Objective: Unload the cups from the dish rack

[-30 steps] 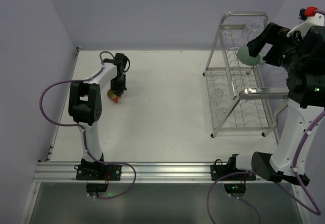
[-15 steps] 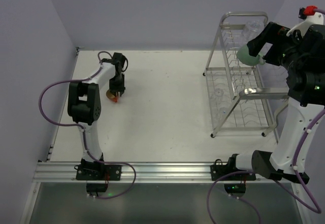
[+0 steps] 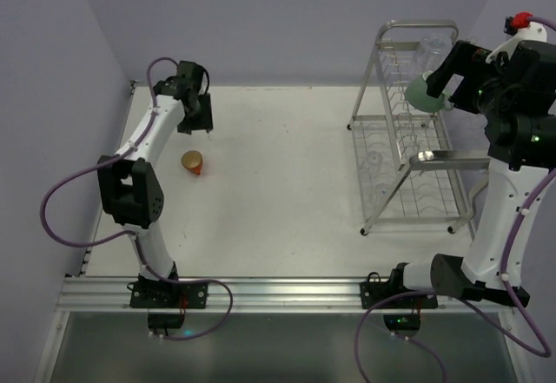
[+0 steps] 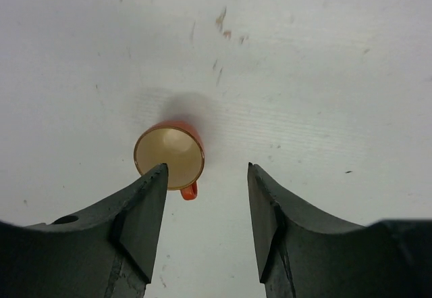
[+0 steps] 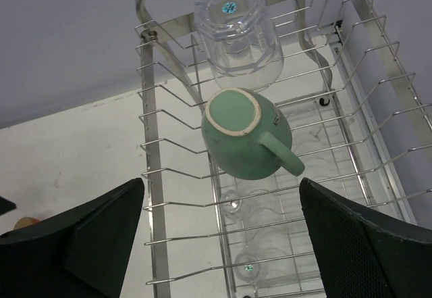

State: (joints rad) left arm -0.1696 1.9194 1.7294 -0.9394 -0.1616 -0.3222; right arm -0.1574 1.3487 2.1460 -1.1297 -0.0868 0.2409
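The orange-red mug [image 4: 170, 155] stands upright on the white table, handle toward the camera, also visible from above [image 3: 192, 162]. My left gripper [image 4: 206, 169] hangs open above it and holds nothing; it is raised just behind the mug [image 3: 197, 126]. The silver dish rack [image 3: 408, 161] stands at the right. On its upper tier the mint-green mug [image 5: 246, 136] rests mouth-down, with the clear glass tumbler [image 5: 237, 34] just beyond it. My right gripper [image 5: 221, 183] is wide open just short of the green mug [image 3: 424, 95], not touching it.
Clear glassware [image 5: 246, 267] shows faintly on the rack's lower tier. The rack's looped top handle [image 3: 419, 25] rises beside the right arm. Purple walls close the table's left and back. An aluminium rail [image 3: 261, 292] runs along the near edge.
My left gripper has opened, let go of the orange-red mug and lifted up and back from it. The mug stays on the table. The right arm has barely moved.
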